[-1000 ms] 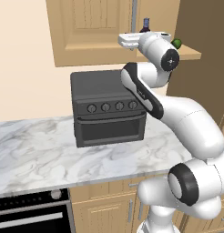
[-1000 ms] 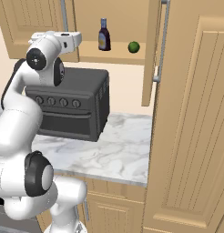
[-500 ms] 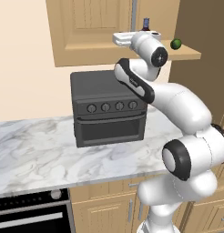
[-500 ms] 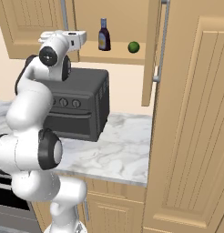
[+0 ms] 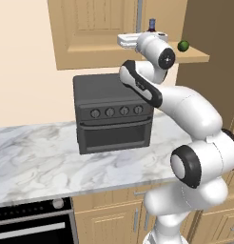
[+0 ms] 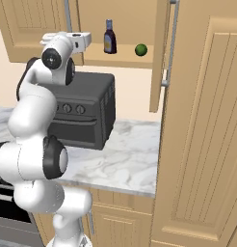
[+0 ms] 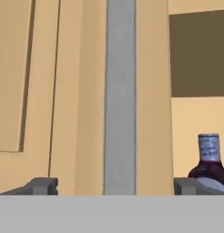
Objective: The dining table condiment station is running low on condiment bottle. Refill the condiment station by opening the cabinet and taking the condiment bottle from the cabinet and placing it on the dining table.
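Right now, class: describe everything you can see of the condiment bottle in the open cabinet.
The condiment bottle is small and dark maroon, glassy-looking, with rounded shoulders, a narrow pale neck and cap, and a pale label. It stands upright on the light-wood shelf of the cabinet, whose right door is swung open. A small green fruit sits apart to its right. Nothing but the shelf touches it. The open gripper faces the closed door's grey handle, bottle off to one side.

Dark toaster oven (image 5: 112, 112) stands on my marble desk (image 5: 38, 164), four knobs across its front, pushed toward the wall. Small green round fruit (image 6: 140, 49) sits on a shelf above. Black oven (image 5: 33, 224) built in under the desk, left side.
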Robot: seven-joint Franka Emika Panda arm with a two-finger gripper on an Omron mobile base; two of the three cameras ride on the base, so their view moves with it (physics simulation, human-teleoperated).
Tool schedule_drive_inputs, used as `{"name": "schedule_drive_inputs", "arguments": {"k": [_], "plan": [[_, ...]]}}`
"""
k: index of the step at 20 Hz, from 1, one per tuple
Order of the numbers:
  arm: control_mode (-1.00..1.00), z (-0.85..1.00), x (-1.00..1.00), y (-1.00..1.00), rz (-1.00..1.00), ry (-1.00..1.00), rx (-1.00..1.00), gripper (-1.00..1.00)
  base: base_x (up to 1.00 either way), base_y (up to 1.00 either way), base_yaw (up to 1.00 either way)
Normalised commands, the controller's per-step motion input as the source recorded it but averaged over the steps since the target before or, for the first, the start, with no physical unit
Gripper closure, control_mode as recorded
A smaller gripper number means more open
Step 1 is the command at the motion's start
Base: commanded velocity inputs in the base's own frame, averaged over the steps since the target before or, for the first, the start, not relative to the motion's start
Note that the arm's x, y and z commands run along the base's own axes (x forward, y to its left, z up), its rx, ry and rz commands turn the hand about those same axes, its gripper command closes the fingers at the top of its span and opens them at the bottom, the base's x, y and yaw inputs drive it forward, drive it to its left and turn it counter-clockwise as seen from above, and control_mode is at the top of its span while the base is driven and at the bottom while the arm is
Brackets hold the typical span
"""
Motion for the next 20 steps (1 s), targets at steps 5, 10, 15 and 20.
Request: {"name": "schedule_drive_inputs", "arguments": {"k": [5, 10, 15, 20], "plan": [[-1.00, 0.00, -0.05, 0.92, 0.00, 0.00, -0.06, 1.00, 0.00, 0.00, 0.00], [-1.00, 0.00, -0.59, 0.99, 0.00, 0.06, -0.05, 1.00, 0.00, 0.00, 0.00], [-1.00, 0.00, -1.00, 0.91, 0.00, 0.00, 0.00, 1.00, 0.00, 0.00, 0.00], [-1.00, 0.00, -1.00, 0.85, -0.01, 0.00, 0.00, 1.00, 0.00, 0.00, 0.00]]}}
